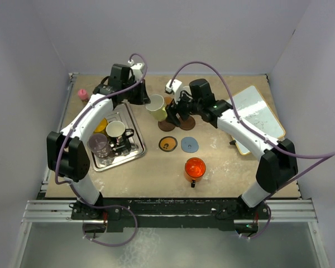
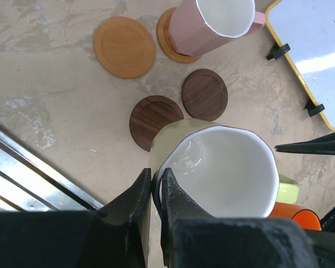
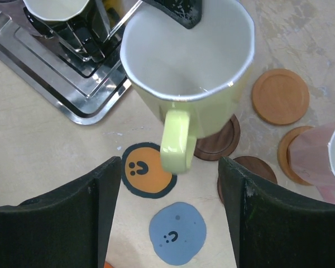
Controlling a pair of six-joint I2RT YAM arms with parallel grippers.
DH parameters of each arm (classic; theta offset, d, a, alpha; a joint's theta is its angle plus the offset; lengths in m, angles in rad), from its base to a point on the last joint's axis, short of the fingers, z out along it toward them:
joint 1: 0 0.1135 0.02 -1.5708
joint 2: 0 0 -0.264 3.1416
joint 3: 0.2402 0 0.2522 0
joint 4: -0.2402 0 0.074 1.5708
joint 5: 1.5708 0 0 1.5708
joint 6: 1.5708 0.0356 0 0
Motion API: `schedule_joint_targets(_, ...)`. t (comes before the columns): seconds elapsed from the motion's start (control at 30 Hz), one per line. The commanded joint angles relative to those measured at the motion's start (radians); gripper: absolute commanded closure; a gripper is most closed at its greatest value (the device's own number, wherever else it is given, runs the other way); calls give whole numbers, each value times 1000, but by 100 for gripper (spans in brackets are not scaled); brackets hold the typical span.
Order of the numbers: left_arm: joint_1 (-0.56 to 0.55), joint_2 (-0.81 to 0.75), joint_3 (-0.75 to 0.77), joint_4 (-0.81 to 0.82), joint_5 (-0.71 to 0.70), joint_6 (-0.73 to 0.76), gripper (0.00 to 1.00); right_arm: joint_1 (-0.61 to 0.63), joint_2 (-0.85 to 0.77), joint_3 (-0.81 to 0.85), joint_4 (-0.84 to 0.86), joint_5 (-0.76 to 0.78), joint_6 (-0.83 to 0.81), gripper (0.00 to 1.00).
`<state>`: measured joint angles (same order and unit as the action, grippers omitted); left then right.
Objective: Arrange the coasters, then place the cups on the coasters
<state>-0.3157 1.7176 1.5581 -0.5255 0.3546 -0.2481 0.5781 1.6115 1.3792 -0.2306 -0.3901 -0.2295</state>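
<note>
1. The left arm (image 1: pixel 92 114) reaches from its base over the silver metal tray (image 3: pixel 56 78) to the far middle of the table (image 1: pixel 223 167). The left gripper (image 2: pixel 155 187) points slantwise down to the right, its jaws pinched on the wall of the pale cream-green mug (image 2: pixel 218 167), one finger inside the rim and one outside.
2. The right arm (image 1: pixel 243 131) bends in from the right. The right gripper (image 3: pixel 170 167) has its jaws spread wide and grips nothing; the mug's handle hangs before the gap, touching neither finger.
3. The mug is held over one dark brown coaster (image 3: pixel 220 142), partly covering it. Its base does not touch the coaster.
4. Markings: the orange dark-rimmed coaster (image 3: pixel 148 169) and the grey-blue coaster (image 3: pixel 177 233) each carry a small face of two dots and a curved mouth. Marks on the yellow-edged board (image 1: pixel 257 114) are too small to read.
5. Materials: the mug is glossy with a faceted rim and a white interior. The light brown coaster (image 3: pixel 280 96) looks wooden, with a raised rim. The pink mug (image 2: pixel 212 22) stands on another. The tray is stepped and reflective.
</note>
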Motion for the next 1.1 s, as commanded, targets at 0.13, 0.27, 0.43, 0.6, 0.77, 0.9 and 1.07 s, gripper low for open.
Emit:
schedule_joint_targets(0.13, -30, -34, 33, 105, 22, -66, 97, 39, 76, 63, -33, 60, 1, 40)
schedule_joint_targets(0.27, -46, -37, 24, 102, 6, -53, 97, 49, 97, 89, -60, 93, -17, 49)
schedule_joint_targets(0.43, -56, -40, 15, 101, -20, -35, 97, 56, 109, 117, -78, 135, -35, 50)
schedule_joint_targets(0.6, -57, -39, 10, 100, -22, -32, 97, 55, 86, 101, -51, 171, -43, 53)
schedule_joint_targets(0.77, -57, -35, 9, 101, -19, -32, 97, 55, 75, 101, -49, 185, -53, 62)
schedule_joint_targets(0.9, -58, -31, 8, 100, -20, -32, 97, 56, 74, 103, -49, 184, -53, 70)
schedule_joint_targets(1.07, -57, -29, 2, 102, -27, -26, 97, 55, 71, 101, -46, 190, -53, 86)
